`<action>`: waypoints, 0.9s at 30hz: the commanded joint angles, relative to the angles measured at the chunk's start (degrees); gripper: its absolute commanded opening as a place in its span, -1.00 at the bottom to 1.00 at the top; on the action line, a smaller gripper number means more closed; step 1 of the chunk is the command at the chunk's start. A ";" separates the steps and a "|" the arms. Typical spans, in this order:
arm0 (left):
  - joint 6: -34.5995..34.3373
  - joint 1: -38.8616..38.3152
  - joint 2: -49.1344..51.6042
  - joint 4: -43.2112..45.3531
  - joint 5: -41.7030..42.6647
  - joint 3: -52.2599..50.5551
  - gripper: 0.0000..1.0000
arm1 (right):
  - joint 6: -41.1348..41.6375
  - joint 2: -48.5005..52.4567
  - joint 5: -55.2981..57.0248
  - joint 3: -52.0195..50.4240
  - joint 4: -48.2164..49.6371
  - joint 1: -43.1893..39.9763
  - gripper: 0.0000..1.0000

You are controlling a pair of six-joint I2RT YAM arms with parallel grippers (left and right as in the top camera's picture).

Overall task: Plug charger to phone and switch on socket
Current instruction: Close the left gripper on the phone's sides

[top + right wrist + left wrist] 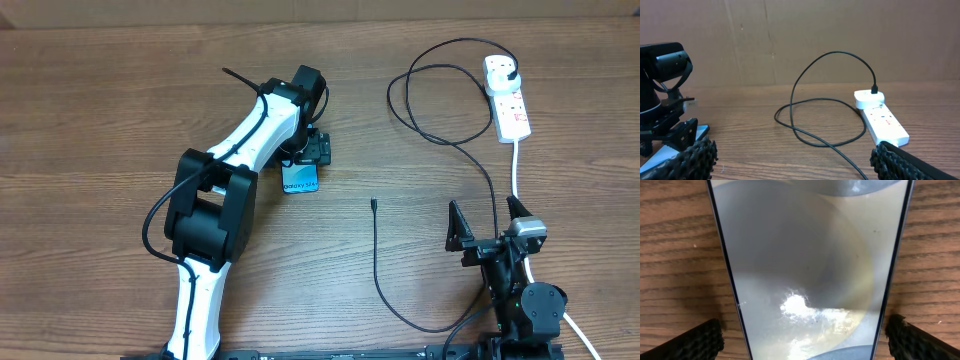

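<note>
Black thin charger cable (375, 250): plug seated in white power-strip socket (510, 105), upper right; connector tip loose mid-frame, apart from slim blue-screened phone (300, 182), left of centre. Open left gripper (308, 158) straddles phone; right gripper (487, 225) open, empty, lower right. Switch position unclear; plugging and switching remain.

The wooden table (90, 110) is showing matt grain, the phone (805, 255) screen is gleaming glossy, and the socket (508, 100) is looking like smooth white plastic.
</note>
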 commanded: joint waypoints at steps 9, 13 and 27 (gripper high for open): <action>-0.98 -0.22 4.70 -0.20 1.99 1.36 1.00 | 0.42 -0.26 0.55 -0.59 0.24 0.35 1.00; -0.98 -0.22 4.90 -0.17 1.79 1.36 0.99 | 0.42 -0.26 0.55 -0.59 0.24 0.35 1.00; -1.01 -0.20 4.90 -0.11 1.57 1.36 0.78 | 0.42 -0.26 0.55 -0.59 0.24 0.35 1.00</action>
